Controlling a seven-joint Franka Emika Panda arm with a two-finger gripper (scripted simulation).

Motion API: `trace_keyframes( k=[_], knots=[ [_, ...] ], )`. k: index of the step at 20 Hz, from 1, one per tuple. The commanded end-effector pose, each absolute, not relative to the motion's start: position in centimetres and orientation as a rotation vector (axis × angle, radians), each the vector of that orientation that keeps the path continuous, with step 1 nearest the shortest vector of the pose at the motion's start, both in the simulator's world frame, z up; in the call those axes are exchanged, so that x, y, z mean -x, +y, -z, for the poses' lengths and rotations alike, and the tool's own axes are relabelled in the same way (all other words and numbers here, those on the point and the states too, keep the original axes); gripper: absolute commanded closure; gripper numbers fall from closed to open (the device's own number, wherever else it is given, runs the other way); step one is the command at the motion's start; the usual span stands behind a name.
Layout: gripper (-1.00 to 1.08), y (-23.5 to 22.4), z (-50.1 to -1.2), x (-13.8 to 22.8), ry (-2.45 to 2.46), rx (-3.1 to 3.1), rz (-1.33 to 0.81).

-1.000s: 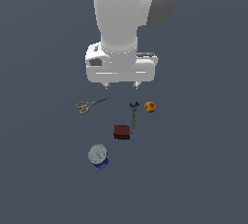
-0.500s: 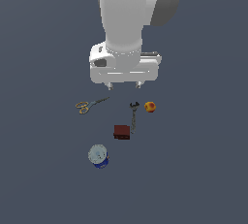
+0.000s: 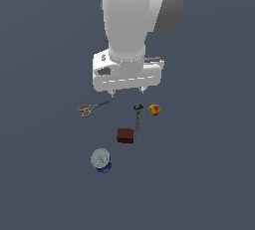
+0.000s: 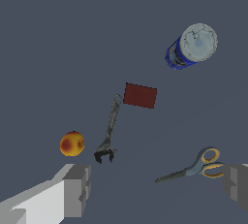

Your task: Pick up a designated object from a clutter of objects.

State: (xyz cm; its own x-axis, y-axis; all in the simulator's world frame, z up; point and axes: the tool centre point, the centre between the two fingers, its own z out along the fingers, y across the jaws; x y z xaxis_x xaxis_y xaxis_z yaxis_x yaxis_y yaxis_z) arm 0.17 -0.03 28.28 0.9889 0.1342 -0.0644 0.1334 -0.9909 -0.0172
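Observation:
The designated object, a small dark red-brown box [image 3: 125, 135] [image 4: 140, 95], lies flat amid the clutter of objects. My gripper [image 3: 127, 92] [image 4: 157, 186] hangs open above the floor, higher in the exterior view than the box and apart from it. Nothing sits between its fingers [image 4: 77, 189]. Around the box lie a thin dark wrench [image 3: 137, 117] [image 4: 109, 131], an orange-red fruit [image 3: 154, 109] [image 4: 72, 144], yellow-handled scissors [image 3: 89, 108] [image 4: 196, 166] and a blue silver-topped can [image 3: 101, 160] [image 4: 192, 46].
The wrench's handle end nearly touches the box's corner. All items rest on a plain dark grey floor [image 3: 199, 174]. The white arm [image 3: 130, 20] rises above the hand.
The hand has drifted slightly toward the exterior view's right and a touch lower. None of the objects has moved.

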Motion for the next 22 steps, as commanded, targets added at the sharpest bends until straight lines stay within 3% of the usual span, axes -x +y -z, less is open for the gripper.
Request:
trace_keyframes(
  k=[1,22],
  knots=[
    [-0.92,-0.1,-27.7,-0.4,-0.272,3.117,-0.1],
    [-0.92,-0.9,-19.8,-3.0,-1.084,2.949,-0.069]
  ],
)
